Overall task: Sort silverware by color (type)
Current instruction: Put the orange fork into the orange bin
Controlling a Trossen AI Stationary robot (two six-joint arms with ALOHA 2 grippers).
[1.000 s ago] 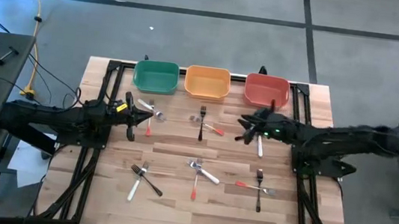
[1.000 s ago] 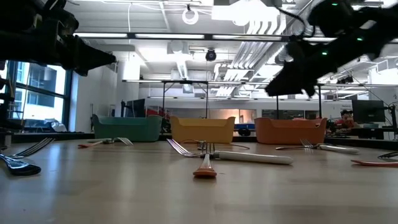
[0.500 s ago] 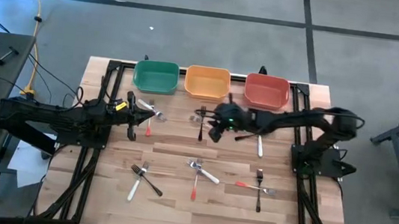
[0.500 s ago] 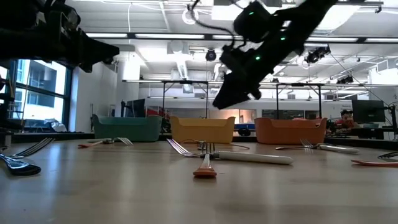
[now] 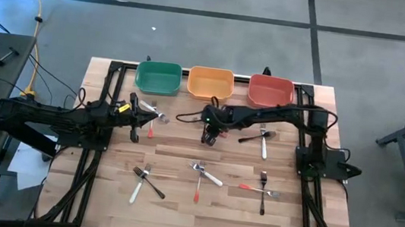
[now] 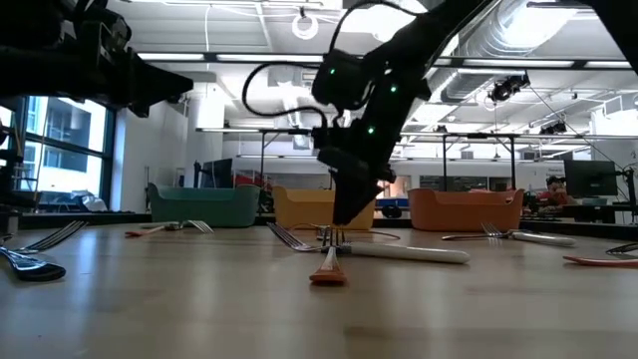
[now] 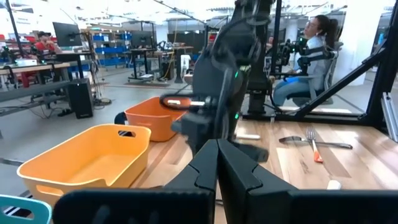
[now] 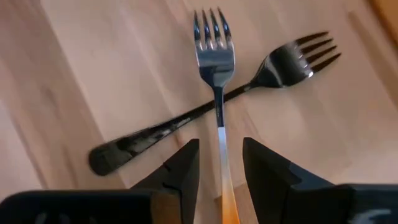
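Note:
Two crossed pieces of silverware lie on the table in front of the orange bin [image 5: 210,84]. An orange-handled fork [image 8: 214,56] rests across a black fork [image 8: 155,134]. My right gripper [image 8: 219,171] hangs just over them [image 5: 211,135], open and pointing steeply down. Its fingers stand on either side of the orange fork's handle [image 8: 222,155] without touching it. My left gripper [image 7: 217,163] is shut and empty. It is held level above the table's left side [image 5: 135,125].
A green bin [image 5: 158,78] and a red bin [image 5: 271,92] flank the orange one along the far edge. More silverware lies near the left gripper [image 5: 152,115], right of centre [image 5: 263,141], at centre [image 5: 203,175], near left [image 5: 145,182] and near right [image 5: 263,188].
My right gripper has swept from in front of the red bin toward the table's left. It has sunk and tipped from slanting down to steeply downward, ending over the crossed forks. No silverware has moved.

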